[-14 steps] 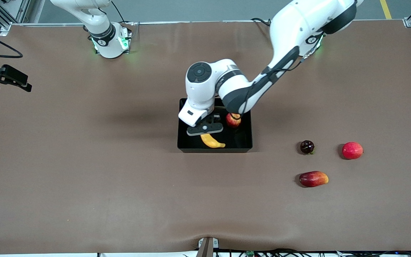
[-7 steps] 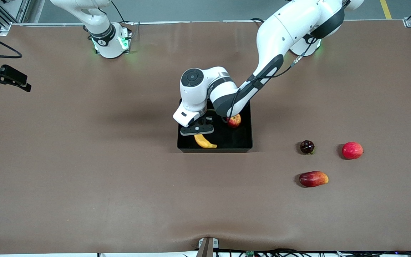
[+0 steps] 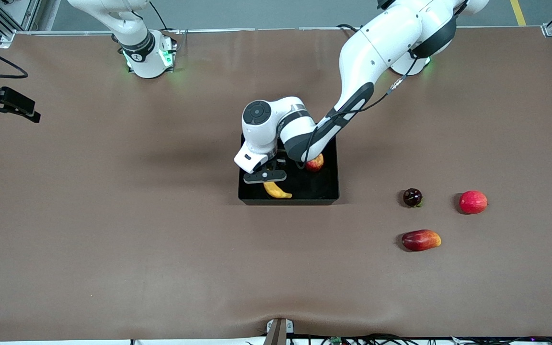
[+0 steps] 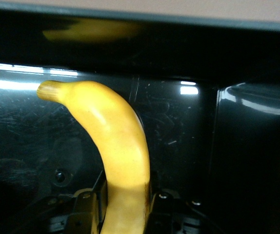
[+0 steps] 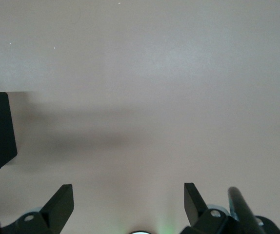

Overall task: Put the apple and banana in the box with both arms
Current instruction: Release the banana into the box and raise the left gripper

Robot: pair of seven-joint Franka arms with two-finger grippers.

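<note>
Black box [image 3: 336, 178] mid-table: apple [image 3: 314, 163] already inside | banana [image 3: 277, 190] low inside it, nearer the camera, clamped by left gripper [image 3: 265, 177]; you've only release left | right gripper [image 5: 128, 202] parked, jaws apart, over bare table.

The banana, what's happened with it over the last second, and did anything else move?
The left gripper, shut on the banana, carried it toward the right arm's end of the box and lower. The apple, loose fruits and waiting right gripper stayed put.
</note>
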